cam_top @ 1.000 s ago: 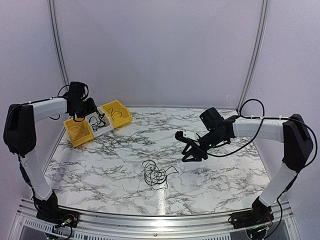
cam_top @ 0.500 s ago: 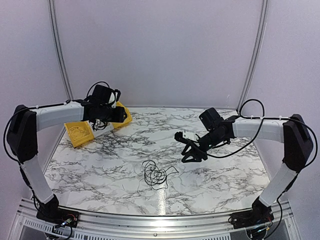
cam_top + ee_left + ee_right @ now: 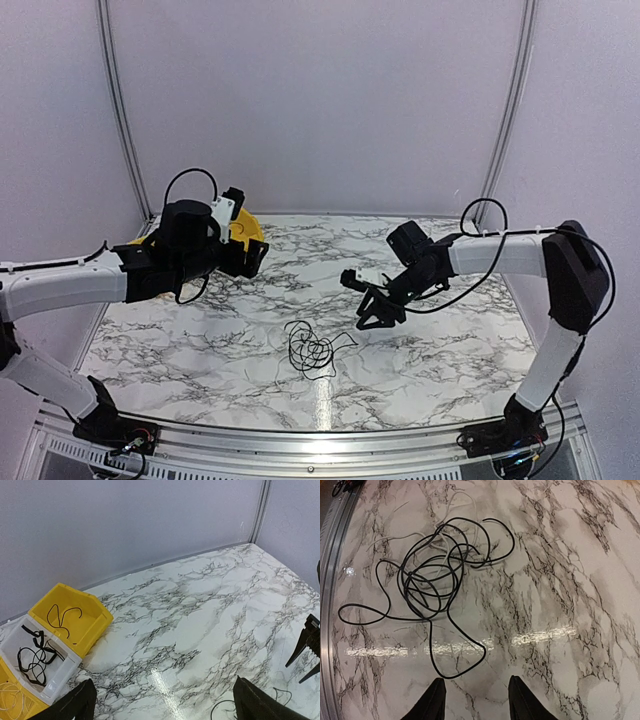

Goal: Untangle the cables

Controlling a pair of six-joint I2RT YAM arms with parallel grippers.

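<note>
I see the tangle of thin black cables (image 3: 312, 350) lying on the white marble-patterned tabletop (image 3: 200, 340), lower centre of the top view, touching neither arm. My right gripper (image 3: 375, 312) hangs just up and right of it, jaws apart and empty. My left gripper (image 3: 165, 707) is empty too, jaws wide apart, with the yellow plastic bins (image 3: 75, 617) at the lower left of its wrist view.
</note>
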